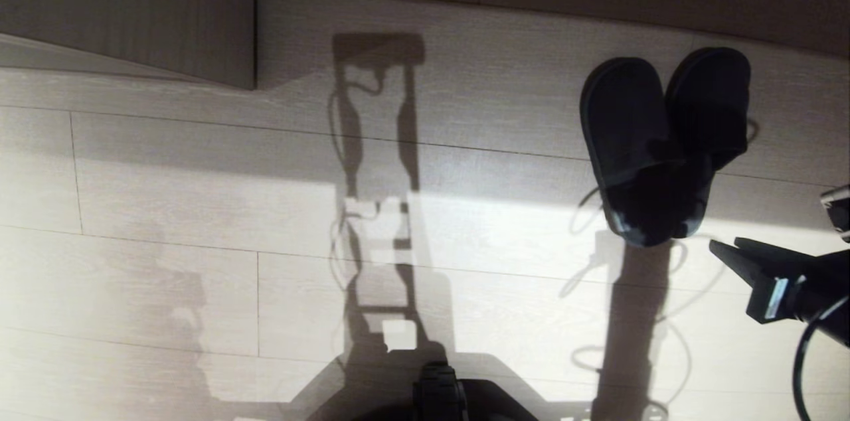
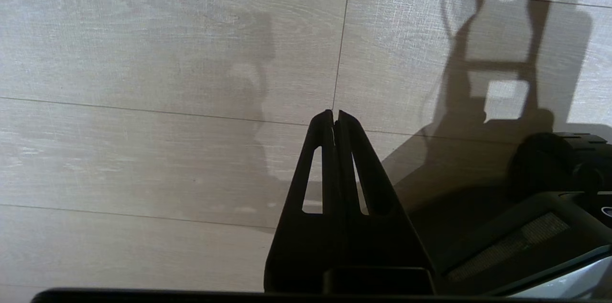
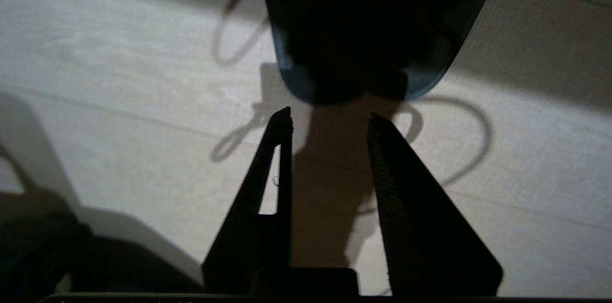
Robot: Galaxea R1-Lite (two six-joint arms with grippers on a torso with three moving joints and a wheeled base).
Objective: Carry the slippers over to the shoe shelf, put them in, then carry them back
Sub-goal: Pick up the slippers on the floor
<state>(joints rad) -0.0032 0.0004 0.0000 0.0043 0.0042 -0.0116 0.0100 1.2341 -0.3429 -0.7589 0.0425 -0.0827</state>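
From the head view, two slippers (image 1: 657, 142) lie on the pale plank floor (image 1: 199, 208) on the robot's right side, side by side with one partly overlapping the other where they meet toward the near ends. Only this view shows both as a whole pair. It also shows a pale wood-grain panel (image 1: 166, 16) standing at the far left, well apart from the slippers; whether it belongs to the shoe shelf cannot be told. The right gripper (image 1: 720, 252) reaches in from the right edge, its tips near the slippers' near ends but apart from them. The left gripper does not show here. The robot's own long shadow runs up the middle of the floor.

The left wrist view alone shows the left gripper (image 2: 334, 114): its two jaws are pressed together at the tips, holding nothing, hanging over bare floor planks. No slipper appears in it.

The right wrist view gives the right gripper (image 3: 330, 119) from behind: two jaws stand partly apart with floor visible between them, empty. Just ahead of the tips lie the rounded ends of the slippers (image 3: 358, 54), not touched. Cable shadows loop across the floor beside them.
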